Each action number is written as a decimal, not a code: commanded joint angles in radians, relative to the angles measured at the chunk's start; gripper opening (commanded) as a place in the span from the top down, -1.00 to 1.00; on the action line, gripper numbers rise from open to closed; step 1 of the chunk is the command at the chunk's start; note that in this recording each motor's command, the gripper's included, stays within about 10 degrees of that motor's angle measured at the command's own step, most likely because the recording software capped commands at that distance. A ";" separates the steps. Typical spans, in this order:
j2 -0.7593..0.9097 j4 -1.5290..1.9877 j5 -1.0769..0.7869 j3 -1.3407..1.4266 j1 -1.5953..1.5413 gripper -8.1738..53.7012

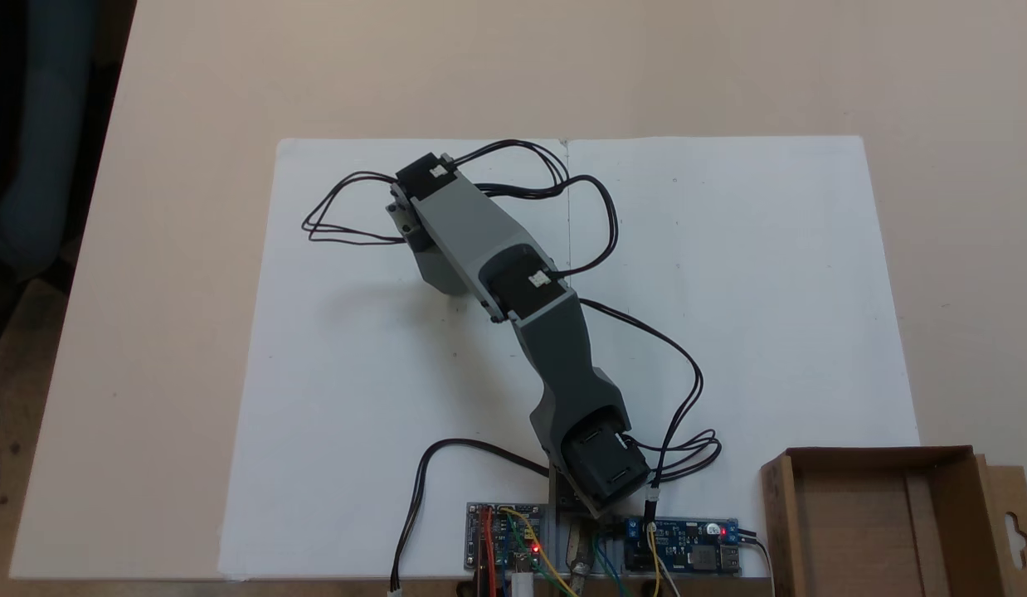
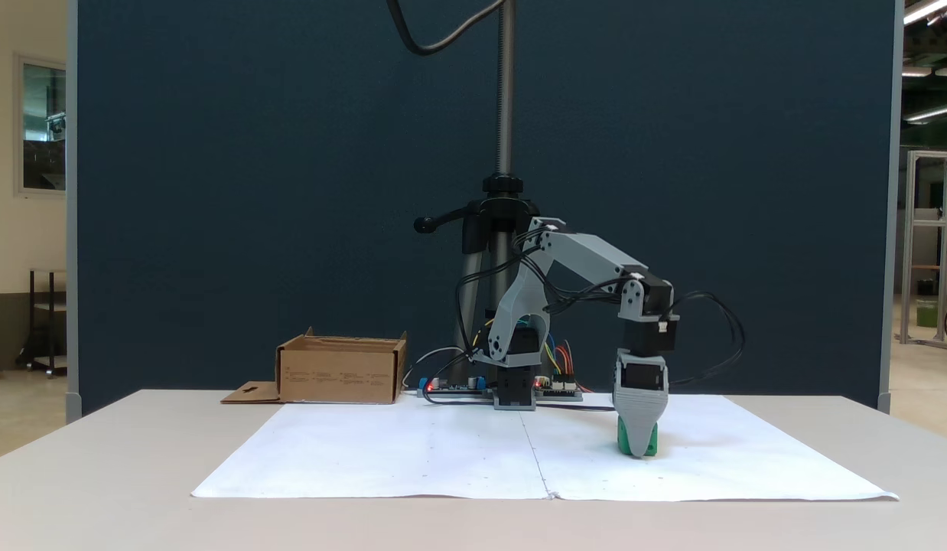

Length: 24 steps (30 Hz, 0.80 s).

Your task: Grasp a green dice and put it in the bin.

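**Gripper down over one green dice on the paper**

The gripper (image 2: 639, 448) points steeply down with its grey tip at the white paper sheet (image 2: 443, 451), and the green dice (image 2: 651, 442) shows on both sides of that tip, resting on the sheet. The jaws lie one behind the other from this side, so whether they pinch the cube cannot be told.

One dice, one bin and one arm are in sight. The arm (image 2: 588, 260) rises from its base at the back edge of the sheet, bends at the elbow and drops steeply at the wrist; from above, its links (image 1: 513, 274) cover part of the gripper, and the cube is hidden.

The bin (image 2: 342, 370), a brown cardboard box with low walls, stands on a back corner of the sheet, well apart from the dice, at the left in the side view; from above its interior (image 1: 862, 514) looks bare, its flap with a hang-hole lying flat beside it. Two circuit boards (image 1: 505, 547) with lit red LEDs flank the base, and black cables (image 1: 348, 211) loop over the paper. A tripod (image 2: 504, 207) stands behind the arm.
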 commanded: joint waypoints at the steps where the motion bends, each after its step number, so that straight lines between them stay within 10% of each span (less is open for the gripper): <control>1: 0.017 -0.014 0.094 -0.035 -0.008 -0.11; 9: 0.032 -0.015 0.092 -0.034 0.029 0.33; 24: 0.474 -0.014 -0.067 -0.034 0.626 0.34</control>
